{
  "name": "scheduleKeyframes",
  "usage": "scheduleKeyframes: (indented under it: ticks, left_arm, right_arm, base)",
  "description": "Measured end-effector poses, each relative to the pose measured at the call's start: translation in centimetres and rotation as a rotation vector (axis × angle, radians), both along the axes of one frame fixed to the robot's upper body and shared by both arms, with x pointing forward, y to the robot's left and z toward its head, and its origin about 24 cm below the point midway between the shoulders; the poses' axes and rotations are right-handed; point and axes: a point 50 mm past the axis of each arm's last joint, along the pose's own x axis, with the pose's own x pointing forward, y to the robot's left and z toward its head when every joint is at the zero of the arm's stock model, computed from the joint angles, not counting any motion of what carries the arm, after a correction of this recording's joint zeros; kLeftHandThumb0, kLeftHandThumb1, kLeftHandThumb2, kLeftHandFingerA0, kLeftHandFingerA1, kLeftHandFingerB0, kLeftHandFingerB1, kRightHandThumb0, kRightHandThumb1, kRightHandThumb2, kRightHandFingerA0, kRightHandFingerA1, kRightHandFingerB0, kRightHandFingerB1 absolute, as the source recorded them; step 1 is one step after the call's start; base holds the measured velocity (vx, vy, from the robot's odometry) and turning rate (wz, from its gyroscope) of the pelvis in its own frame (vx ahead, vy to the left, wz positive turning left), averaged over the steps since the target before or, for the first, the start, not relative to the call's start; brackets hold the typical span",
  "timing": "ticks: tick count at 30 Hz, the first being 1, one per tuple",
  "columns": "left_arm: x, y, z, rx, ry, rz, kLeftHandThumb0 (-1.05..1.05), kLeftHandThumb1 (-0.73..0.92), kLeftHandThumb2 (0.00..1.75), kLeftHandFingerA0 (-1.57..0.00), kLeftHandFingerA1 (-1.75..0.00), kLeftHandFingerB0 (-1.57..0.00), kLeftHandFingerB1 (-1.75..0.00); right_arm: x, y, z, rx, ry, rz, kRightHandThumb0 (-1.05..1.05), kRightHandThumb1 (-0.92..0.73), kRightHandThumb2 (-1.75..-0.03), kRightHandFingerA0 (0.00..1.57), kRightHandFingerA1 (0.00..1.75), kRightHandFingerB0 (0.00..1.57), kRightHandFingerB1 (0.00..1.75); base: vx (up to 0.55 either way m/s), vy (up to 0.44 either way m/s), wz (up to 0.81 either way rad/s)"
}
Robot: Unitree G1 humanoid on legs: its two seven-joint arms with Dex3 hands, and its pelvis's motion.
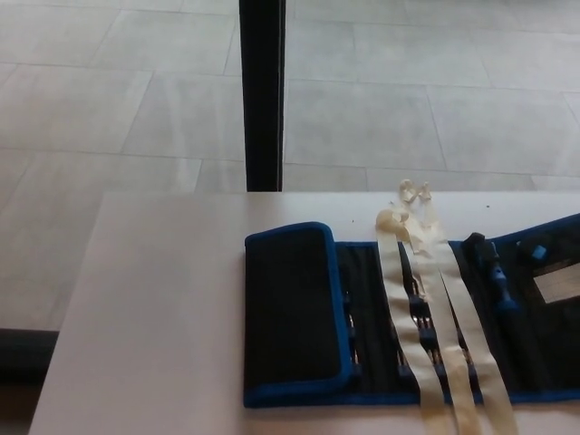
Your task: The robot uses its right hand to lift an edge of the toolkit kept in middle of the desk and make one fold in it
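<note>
Grey floor tiles [109, 118] are filling the upper part of the head view, with a black post [263, 91] rising behind a white desk [154, 317]; neither robot hand is showing, so how their fingers are set cannot be told.

On the desk the toolkit [381, 317] is lying spread out, running from about the middle off the right edge of the picture; its left end [290, 313] is lying folded over as a flap with blue trim, so one fold seems to be in place already, and the rest is lying flat with its tools showing in their loops.

Three pale ribbons [426, 308] are trailing across the open part, knotted near the far edge and running off the near edge of the picture; a blue-handled tool [497, 272] is sitting in its pocket near the right.

As for trouble, I judge that the ribbons are lying loose enough to snag thick fingers or get dragged, pulling the kit out of line; the folded flap could be springing back open if the cloth is stiff; any further lift might be tipping tools out of their loops.

A pale label [555, 281] is showing at the right edge; its writing is too blurred to read, and no brand is showing.
</note>
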Motion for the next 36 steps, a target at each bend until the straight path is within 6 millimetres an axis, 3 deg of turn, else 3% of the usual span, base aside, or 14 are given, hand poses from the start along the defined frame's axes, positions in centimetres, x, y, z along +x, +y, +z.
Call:
scheduleKeyframes:
  ticks: [1, 2, 3, 4, 5, 8, 12, 16, 17, 18, 24, 27, 30, 36]
  left_arm:
    - [0.0, 0.1, 0.1, -0.001, -0.007, 0.005, -0.77, 0.8, 0.64, -0.52, -0.68, -0.43, -0.52]
    - [0.1, 0.1, 0.2, 0.0, -0.011, 0.008, -0.77, 0.8, 0.64, -0.52, -0.66, -0.43, -0.51]
    - [0.1, 0.2, 0.3, 0.002, -0.018, 0.011, -0.78, 0.8, 0.64, -0.53, -0.68, -0.43, -0.51]
    - [0.1, 0.2, 0.3, 0.003, -0.019, 0.012, -0.78, 0.8, 0.64, -0.54, -0.68, -0.43, -0.51]
    - [0.1, 0.2, 0.3, 0.003, -0.02, 0.012, -0.78, 0.8, 0.64, -0.52, -0.68, -0.42, -0.51]
    - [0.1, 0.2, 0.3, 0.003, -0.023, 0.01, -0.77, 0.82, 0.65, -0.51, -0.68, -0.44, -0.53]
    - [0.2, 0.2, 0.3, 0.0, -0.027, 0.009, -0.76, 0.8, 0.64, -0.51, -0.66, -0.43, -0.52]
    - [0.2, 0.2, 0.3, -0.002, -0.029, 0.01, -0.76, 0.81, 0.64, -0.53, -0.67, -0.43, -0.51]
    - [0.2, 0.2, 0.3, -0.002, -0.029, 0.01, -0.77, 0.8, 0.64, -0.53, -0.68, -0.44, -0.51]
    - [0.2, 0.2, 0.3, -0.002, -0.03, 0.01, -0.77, 0.81, 0.64, -0.52, -0.68, -0.42, -0.51]
    - [0.1, 0.2, 0.3, -0.002, -0.032, 0.013, -0.77, 0.81, 0.64, -0.53, -0.69, -0.46, -0.54]
    - [0.0, 0.3, 0.3, -0.001, -0.032, 0.017, -0.76, 0.8, 0.64, -0.55, -0.65, -0.47, -0.52]
    - [-0.1, 0.3, 0.3, -0.001, -0.033, 0.019, -0.77, 0.79, 0.64, -0.58, -0.63, -0.51, -0.53]
    - [-0.3, 0.4, 0.2, 0.003, -0.021, 0.015, -0.77, 0.81, 0.64, -0.55, -0.66, -0.45, -0.53]
  right_arm:
    - [0.5, -0.4, 1.0, -0.014, -0.034, -0.014, -0.73, -0.63, -0.96, 0.6, 1.0, 0.05, 0.48]
    - [0.9, -0.7, 1.8, -0.026, -0.062, -0.022, -0.7, -0.82, -0.66, 0.5, 0.84, 0.08, 0.31]
    - [1.8, -1.1, 3.4, -0.058, -0.127, -0.028, -0.72, -0.79, -0.64, 0.59, 0.68, 0.22, 0.36]
    - [2.4, -1.2, 4.2, -0.08, -0.158, -0.022, -0.76, -0.65, -1.03, 0.51, 0.7, 0.17, 0.49]
    - [3.0, -1.2, 5.0, -0.107, -0.184, -0.012, -0.73, -0.78, -0.64, 0.6, 0.66, 0.32, 0.37]
    - [4.2, -1.0, 7.0, -0.184, -0.241, 0.019, -0.75, -0.69, -0.61, 0.69, 0.6, 0.48, 0.41]
    - [6.2, 0.5, 8.0, -0.248, -0.303, 0.081, -0.74, -0.69, -0.61, 0.72, 0.58, 0.46, 0.44]
    - [7.9, 2.5, 7.9, -0.289, -0.324, 0.164, -0.8, -0.66, -0.61, 0.84, 0.6, 0.6, 0.5]
    - [8.3, 3.0, 7.8, -0.3, -0.329, 0.186, -0.8, -0.49, -1.0, 0.86, 0.68, 0.56, 0.6]
    - [8.7, 3.7, 7.7, -0.313, -0.331, 0.218, -0.88, -0.65, -0.61, 0.84, 0.59, 0.66, 0.51]
    - [10.1, 7.5, 5.9, -0.375, -0.258, 0.478, -0.73, -0.68, -0.62, 0.64, 0.51, 0.48, 0.41]
    - [10.2, 8.8, 4.3, -0.377, -0.181, 0.602, -0.67, -0.71, -0.62, 0.62, 0.5, 0.47, 0.42]
    - [10.2, 9.4, 3.2, -0.367, -0.127, 0.671, -0.66, -0.7, -0.64, 0.54, 0.5, 0.41, 0.41]
    - [9.4, 9.2, 0.4, -0.3, 0.009, 0.756, -0.61, -0.76, -0.63, 0.58, 0.54, 0.42, 0.42]
  base:
    - [0.0, 0.0, 0.0]
    - [0.0, 0.0, 0.0]
    - [0.0, 0.0, 0.0]
    - [0.0, 0.0, 0.0]
    - [0.0, 0.0, 0.0]
    - [0.0, 0.0, 0.02]
    - [0.0, 0.0, 0.0]
    - [0.0, 0.0, 0.0]
    - [0.0, 0.0, 0.0]
    - [0.0, 0.0, 0.0]
    - [0.0, 0.0, 0.0]
    - [0.0, 0.0, 0.0]
    - [0.0, 0.0, 0.0]
    - [0.0, 0.0, 0.0]
